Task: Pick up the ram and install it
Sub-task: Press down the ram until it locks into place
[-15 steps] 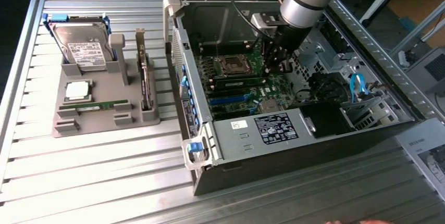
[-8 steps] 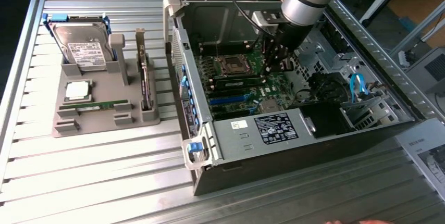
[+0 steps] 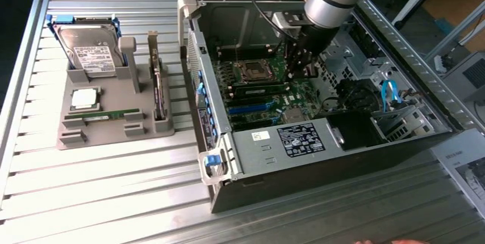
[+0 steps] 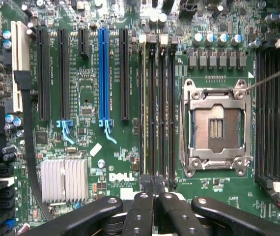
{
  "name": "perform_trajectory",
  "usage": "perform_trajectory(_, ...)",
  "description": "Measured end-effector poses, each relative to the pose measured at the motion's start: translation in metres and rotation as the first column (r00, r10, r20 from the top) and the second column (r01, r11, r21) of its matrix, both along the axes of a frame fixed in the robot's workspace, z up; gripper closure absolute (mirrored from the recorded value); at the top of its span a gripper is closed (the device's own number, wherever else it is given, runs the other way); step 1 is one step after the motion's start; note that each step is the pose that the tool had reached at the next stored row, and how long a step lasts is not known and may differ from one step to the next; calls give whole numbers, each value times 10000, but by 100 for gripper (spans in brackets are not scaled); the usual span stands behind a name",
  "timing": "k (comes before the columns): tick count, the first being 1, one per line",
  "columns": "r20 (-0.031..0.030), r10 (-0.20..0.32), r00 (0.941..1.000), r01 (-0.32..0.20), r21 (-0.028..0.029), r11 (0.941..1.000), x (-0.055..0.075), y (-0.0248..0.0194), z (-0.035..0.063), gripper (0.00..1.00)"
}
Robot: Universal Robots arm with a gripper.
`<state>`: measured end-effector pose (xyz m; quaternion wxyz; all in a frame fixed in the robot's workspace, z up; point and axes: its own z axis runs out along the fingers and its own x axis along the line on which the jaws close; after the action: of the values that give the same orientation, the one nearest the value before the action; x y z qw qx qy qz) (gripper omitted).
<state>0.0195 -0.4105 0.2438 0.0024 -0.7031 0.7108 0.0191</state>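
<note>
Tool point(image 4: 154, 195) clenched, fingertips together, holding nothing, over the motherboard point(image 4: 110, 147), just beside the memory slots point(image 4: 157, 108). "DELL" printed on the board near the fingertips. One ram point(image 3: 260, 90) seated in a slot inside the open computer case point(image 3: 424, 136). The other ram point(image 3: 102, 116) lies in the grey holder point(image 3: 113, 133) on the counter point(image 3: 91, 198), at 9 o'clock of the case, with processor chip point(image 3: 84, 99), hard drive point(image 3: 88, 51), expansion card point(image 3: 158, 88).

One robot arm point(image 3: 327, 0) reaches steeply downward, its black gripper point(image 4: 154, 196) pointing straight down with fingers closed together.
</note>
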Motion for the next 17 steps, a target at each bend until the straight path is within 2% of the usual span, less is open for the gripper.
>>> perform_trajectory(12,3,-1,10000,1,-1,10000,-262,0,0,90)
perform_trajectory(17,3,0,10000,0,0,10000,-426,0,0,90)
